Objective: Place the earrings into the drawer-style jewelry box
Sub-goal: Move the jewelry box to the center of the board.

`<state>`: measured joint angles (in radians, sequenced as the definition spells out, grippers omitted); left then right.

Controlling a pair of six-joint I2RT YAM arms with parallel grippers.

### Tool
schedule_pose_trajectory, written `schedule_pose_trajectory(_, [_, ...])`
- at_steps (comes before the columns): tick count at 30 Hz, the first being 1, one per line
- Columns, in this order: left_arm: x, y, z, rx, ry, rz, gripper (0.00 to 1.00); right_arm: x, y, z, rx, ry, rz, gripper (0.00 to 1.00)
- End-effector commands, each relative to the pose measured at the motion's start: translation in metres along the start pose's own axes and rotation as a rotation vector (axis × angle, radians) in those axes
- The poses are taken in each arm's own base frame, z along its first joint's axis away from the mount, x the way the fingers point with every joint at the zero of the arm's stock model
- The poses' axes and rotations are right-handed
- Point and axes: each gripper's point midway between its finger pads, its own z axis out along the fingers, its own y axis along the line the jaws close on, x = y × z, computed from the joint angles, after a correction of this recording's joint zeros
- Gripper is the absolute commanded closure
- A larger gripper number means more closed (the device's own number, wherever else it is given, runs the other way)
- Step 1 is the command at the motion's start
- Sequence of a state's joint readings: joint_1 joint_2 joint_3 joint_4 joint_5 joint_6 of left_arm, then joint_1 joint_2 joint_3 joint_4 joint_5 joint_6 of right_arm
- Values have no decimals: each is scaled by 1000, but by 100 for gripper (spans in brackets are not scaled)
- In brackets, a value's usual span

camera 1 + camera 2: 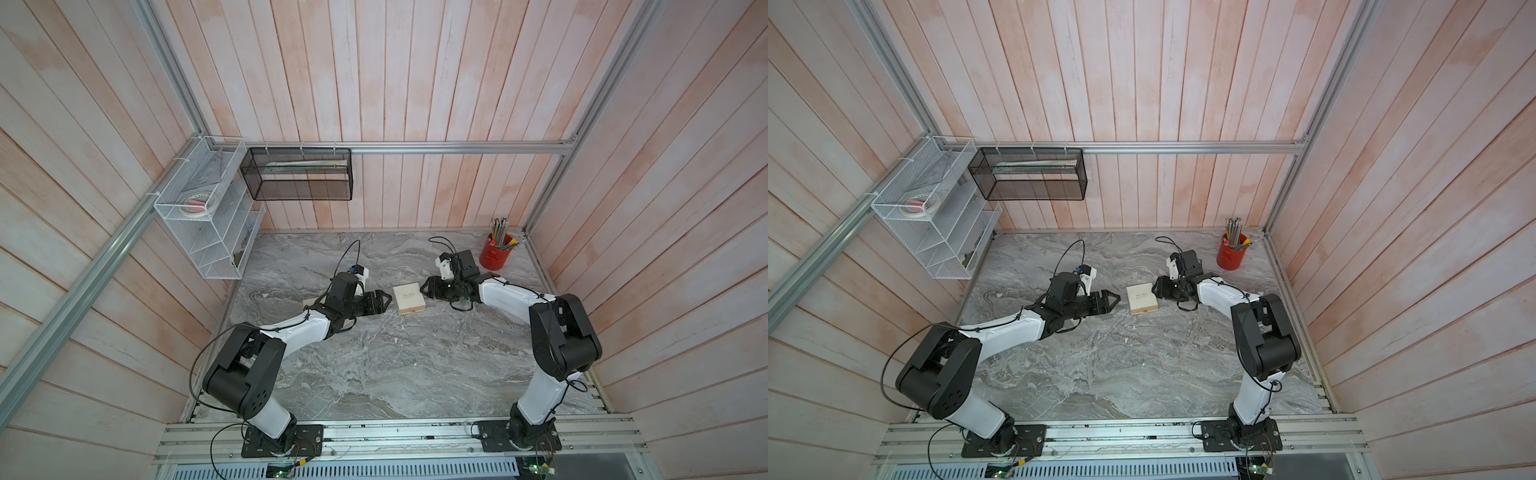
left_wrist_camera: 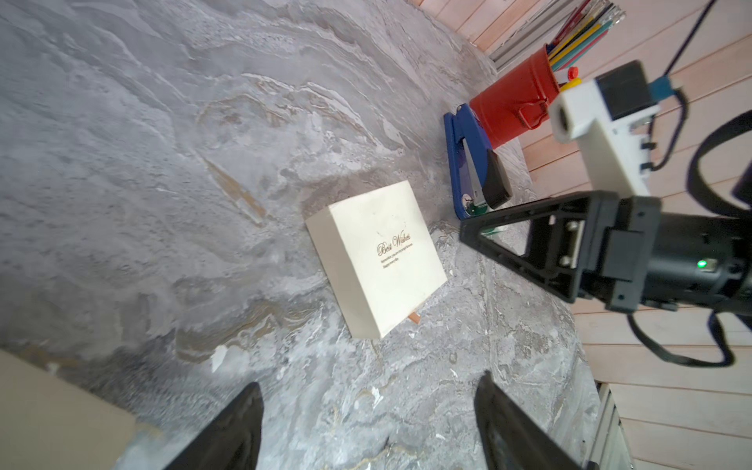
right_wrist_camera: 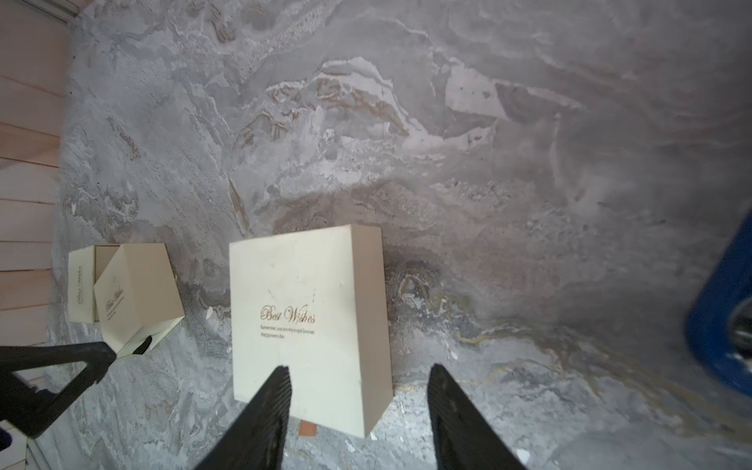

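Cream cardboard with gold "Best Wishes" lettering on the lid: that's the drawer-style jewelry box (image 1: 409,298), lying flat on the grey marble table (image 1: 374,374) just right of centre in both top views, with one claw on each side. Its drawer looks pushed in, with a little brown pull tab (image 3: 307,427) poking out of one side. The left gripper (image 1: 384,300) sits to the left of the box in the frame. It's near but not touching, its jaws are spread wide, and the left wrist view shows nothing but bare marble between them. The right gripper (image 1: 428,286) comes in from the right of the frame, just beside the box. Its jaws are parted too and aren't clamped on anything. In the right wrist view one finger (image 3: 264,407) overlaps the lid and the other sits out past the box's edge, and it's hard to say if either one actually touches. The earrings can't be made out in any view. A red pencil cup (image 1: 494,257) stands at the upper right of the table, with a blue stapler (image 2: 468,171) just beside it. Two more cream boxes sit further off, mostly tucked under the left arm in the top views.
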<state>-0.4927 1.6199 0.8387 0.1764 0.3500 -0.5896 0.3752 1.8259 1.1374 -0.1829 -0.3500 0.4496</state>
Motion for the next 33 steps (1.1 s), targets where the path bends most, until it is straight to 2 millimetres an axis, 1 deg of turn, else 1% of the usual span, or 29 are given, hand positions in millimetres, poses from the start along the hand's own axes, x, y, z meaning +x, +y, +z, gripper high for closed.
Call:
schedule_pose_trajectory(1, [-11,-10,4,43,-24,0,18,0,7,12,-44,45,5,48])
schedule_pose_trajectory(3, [-5,-5,3,24,-14,-13,18,3,7,19,-41,72,-2,51])
schedule_pose_trajectory(6, [7,10,-6,-10,-8,-48,18,8,12,27,-30,100,-44,56])
schedule_pose_trajectory(9, [15,26,-21,-34,-25,-93,18,12,25,36,-36,126,-101,60])
schedule_pose_trajectory(12, [16,41,-37,-64,-55,-122,18,17,38,46,-57,150,-151,64])
schedule_pose_trajectory(14, [15,47,-46,-84,-66,-123,18,19,49,54,-80,167,-193,65])
schedule_pose_trajectory(17, [13,50,-55,-108,-72,-101,18,20,61,64,-102,184,-235,65])
schedule_pose_trajectory(20, [11,46,-61,-110,-74,-72,18,23,76,74,-144,210,-288,65])
schedule_pose_trajectory(24, [8,45,-67,-119,-89,-61,18,19,84,86,-128,209,-332,63])
schedule_pose_trajectory(26, [6,47,-66,-125,-88,-62,18,14,83,90,-118,199,-328,60])
schedule_pose_trajectory(29, [-3,48,-63,-124,-93,-52,18,7,84,90,-101,179,-335,56])
schedule_pose_trajectory(31, [-14,47,-58,-117,-93,-33,20,-2,90,79,-107,136,-342,55])
schedule_pose_trajectory(33, [-25,46,-50,-118,-84,-2,22,-13,98,64,-113,75,-351,54])
